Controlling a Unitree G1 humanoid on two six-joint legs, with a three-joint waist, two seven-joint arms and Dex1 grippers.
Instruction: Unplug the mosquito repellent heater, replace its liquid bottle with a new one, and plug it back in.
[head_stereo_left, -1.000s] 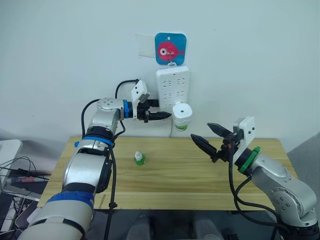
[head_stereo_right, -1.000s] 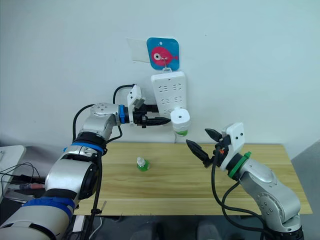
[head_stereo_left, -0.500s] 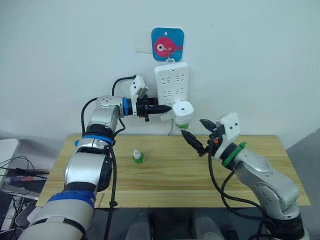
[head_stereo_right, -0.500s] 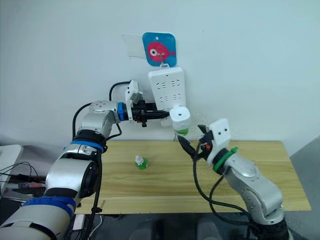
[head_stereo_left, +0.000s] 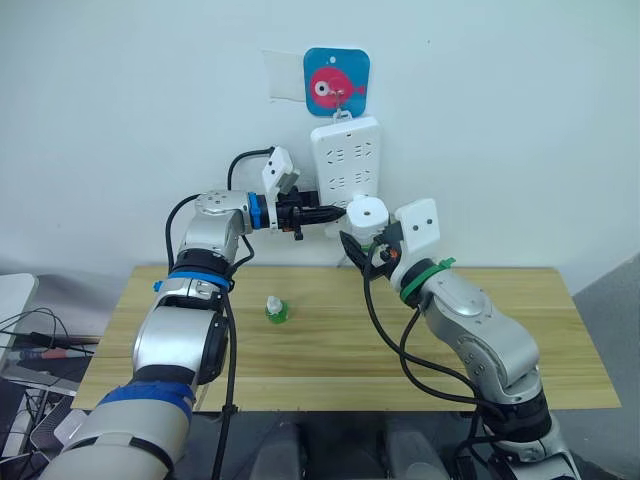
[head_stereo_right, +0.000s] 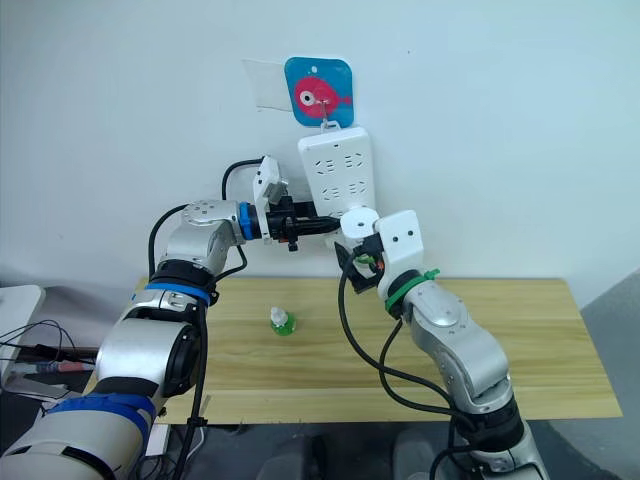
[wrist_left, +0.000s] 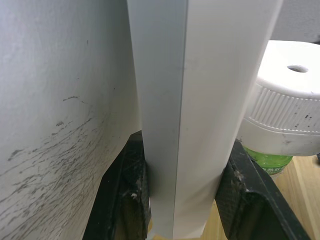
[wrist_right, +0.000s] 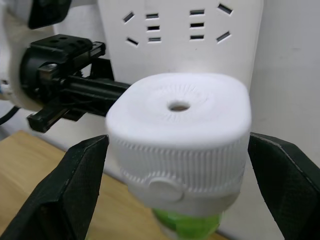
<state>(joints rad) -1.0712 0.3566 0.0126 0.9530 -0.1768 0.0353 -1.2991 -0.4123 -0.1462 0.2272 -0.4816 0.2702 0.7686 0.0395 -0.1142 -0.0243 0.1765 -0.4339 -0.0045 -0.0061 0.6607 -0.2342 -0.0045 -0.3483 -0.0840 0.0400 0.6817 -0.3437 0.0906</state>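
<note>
Left claw (head_stereo_left: 322, 213): reaches sideways along the wall, its two black fingers (wrist_left: 125, 195) clamped on the lower edge of the white power strip (head_stereo_left: 344, 160). In the left wrist view one finger sits on each side of the strip's edge, both touching it.

Small green bottle (head_stereo_left: 276, 313): stands upright on the wooden tabletop (head_stereo_left: 330, 370), well below the left claw and well apart from both claws. It has a whitish cap.

Power strip: long, white, hanging upright on the wall from a hook on a blue square tag (head_stereo_left: 336, 75) with a pink fish on it. The left claw holds its lower left edge; the right claw is just below its lower end.

Mosquito repellent heater (head_stereo_left: 367, 213): small white rounded unit with a round vent hole on top, plugged into the bottom of the power strip. It lies just past the left claw's fingertips and sits between the right claw's two fingers. A green liquid bottle (wrist_right: 187, 225) hangs from its underside.

Right claw (wrist_right: 177, 165): raised up to the wall, open wide, with one black finger on either side of the heater. In the right wrist view there is almost no gap between each finger and the heater's ribbed white body, but it is not gripping. The left claw's black body shows behind the heater in that view.

Tabletop: pale wood, below both claws, carrying the small green bottle.
</note>
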